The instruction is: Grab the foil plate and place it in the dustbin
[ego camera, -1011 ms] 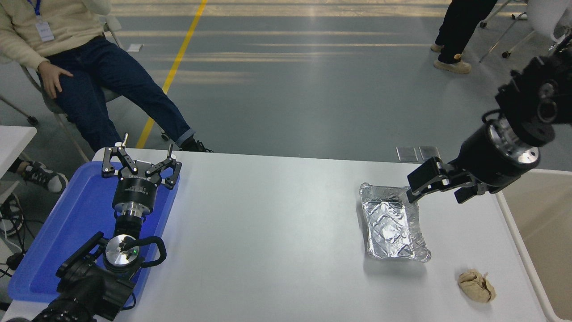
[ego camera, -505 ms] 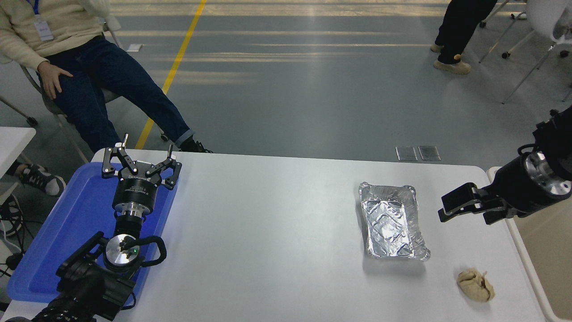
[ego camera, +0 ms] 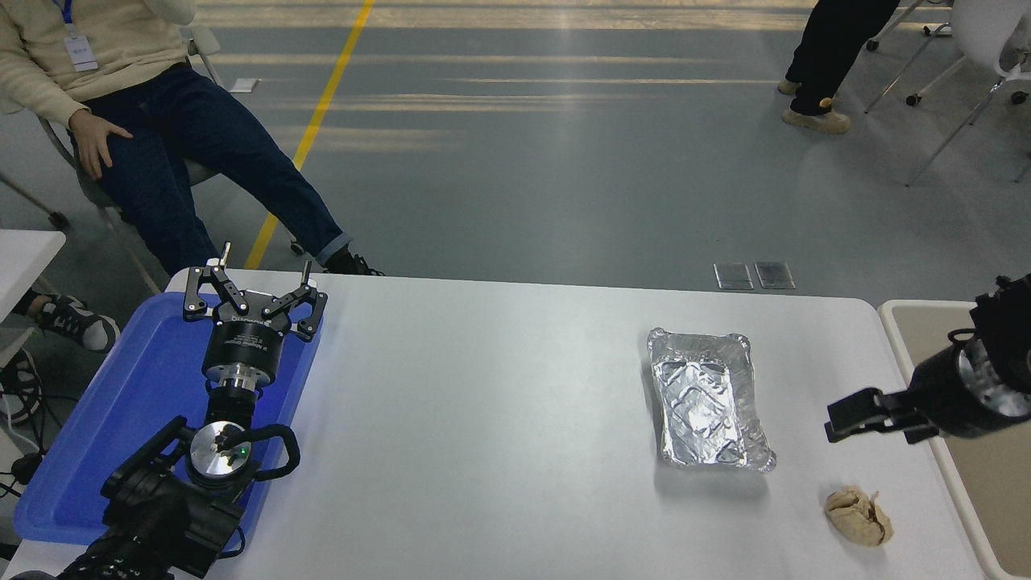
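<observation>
My right gripper [ego camera: 842, 420] hangs over the right end of the table [ego camera: 499, 403], its black fingers pointing left toward the foil plate [ego camera: 707, 400] and holding nothing; from this angle I cannot tell whether they are spread or closed, because they overlap into one dark block. The gripper is clear of the plate, with bare tabletop between the two. The plate lies flat on the table's right half, long side running away from me, shiny embossed bottom facing up and its crinkled rim whole. Near the table's front right corner, apart from the plate and below my gripper in the picture, sits a small crumpled tan paper lump [ego camera: 859, 515]. The dustbin [ego camera: 914, 354] stands just beyond the table's right edge, its pale rim and beige inside showing behind my right forearm. My left gripper [ego camera: 256, 296] is parked at the lower left over the blue tray [ego camera: 97, 427], fingers spread wide and holding nothing. On the far side, a person [ego camera: 153, 105] sits on a chair at the upper left with a hand resting on a thigh, and another person's legs [ego camera: 830, 56] stand at the upper right.
</observation>
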`<state>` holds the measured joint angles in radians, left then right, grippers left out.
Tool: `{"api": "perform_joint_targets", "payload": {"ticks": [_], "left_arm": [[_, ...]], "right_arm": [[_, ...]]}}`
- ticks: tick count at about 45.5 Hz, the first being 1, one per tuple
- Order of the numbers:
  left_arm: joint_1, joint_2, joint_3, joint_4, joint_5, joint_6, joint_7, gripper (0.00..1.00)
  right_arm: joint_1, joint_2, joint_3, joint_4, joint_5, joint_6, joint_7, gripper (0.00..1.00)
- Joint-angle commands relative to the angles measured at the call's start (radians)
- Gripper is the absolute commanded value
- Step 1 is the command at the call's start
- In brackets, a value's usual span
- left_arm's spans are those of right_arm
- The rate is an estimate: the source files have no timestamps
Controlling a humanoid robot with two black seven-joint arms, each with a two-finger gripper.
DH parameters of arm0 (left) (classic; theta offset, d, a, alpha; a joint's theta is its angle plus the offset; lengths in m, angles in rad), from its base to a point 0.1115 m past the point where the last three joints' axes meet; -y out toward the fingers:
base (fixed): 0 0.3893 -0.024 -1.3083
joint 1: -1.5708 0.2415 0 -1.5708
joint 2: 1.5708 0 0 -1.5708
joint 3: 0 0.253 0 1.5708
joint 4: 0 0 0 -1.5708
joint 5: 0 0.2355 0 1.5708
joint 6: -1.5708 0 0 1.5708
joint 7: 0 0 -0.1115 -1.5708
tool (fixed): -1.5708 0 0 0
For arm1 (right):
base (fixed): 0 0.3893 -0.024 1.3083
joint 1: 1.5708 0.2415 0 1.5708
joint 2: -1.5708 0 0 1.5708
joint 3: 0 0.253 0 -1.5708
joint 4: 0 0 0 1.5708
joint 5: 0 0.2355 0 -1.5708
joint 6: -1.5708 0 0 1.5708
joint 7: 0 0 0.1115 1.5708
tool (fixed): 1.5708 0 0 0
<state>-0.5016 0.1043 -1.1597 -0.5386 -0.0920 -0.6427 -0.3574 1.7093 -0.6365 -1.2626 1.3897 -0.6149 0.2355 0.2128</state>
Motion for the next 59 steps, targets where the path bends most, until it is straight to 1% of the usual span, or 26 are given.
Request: {"api": "perform_joint_targets", "payload": {"ticks": [1,6,11,15,23,33,44,51,59], "left_arm": [[0.0,0.0,0.0,0.0,0.0,0.0,0.0,1.0],[0.0,0.0,0.0,0.0,0.0,0.0,0.0,1.0],[0.0,0.0,0.0,0.0,0.0,0.0,0.0,1.0],[0.0,0.0,0.0,0.0,0.0,0.0,0.0,1.0],[0.0,0.0,0.0,0.0,0.0,0.0,0.0,1.0],[0.0,0.0,0.0,-0.001,0.0,0.0,0.0,1.0],[0.0,0.0,0.0,0.0,0.0,0.0,0.0,1.0],[0.0,0.0,0.0,0.0,0.0,0.0,0.0,1.0],[0.0,0.0,0.0,0.0,0.0,0.0,0.0,1.0]], "right_arm": [[-0.076,0.005,0.04,-0.049,0.0,-0.056,-0.001,1.0],[-0.103,0.032,0.063,-0.077,0.01,-0.074,-0.001,1.0],[-0.173,0.078,0.114,-0.127,0.081,-0.111,-0.001,1.0],[-0.22,0.112,0.134,-0.173,0.098,-0.151,-0.001,1.0],[-0.313,0.153,0.164,-0.299,0.099,-0.189,-0.003,1.0],[-0.47,0.195,0.301,-0.481,0.098,-0.237,-0.007,1.0],[-0.534,0.245,0.361,-0.566,0.098,-0.263,-0.009,1.0],[-0.566,0.264,0.423,-0.595,0.098,-0.274,-0.032,1.0],[-0.625,0.301,0.434,-0.676,0.098,-0.294,-0.036,1.0]]}}
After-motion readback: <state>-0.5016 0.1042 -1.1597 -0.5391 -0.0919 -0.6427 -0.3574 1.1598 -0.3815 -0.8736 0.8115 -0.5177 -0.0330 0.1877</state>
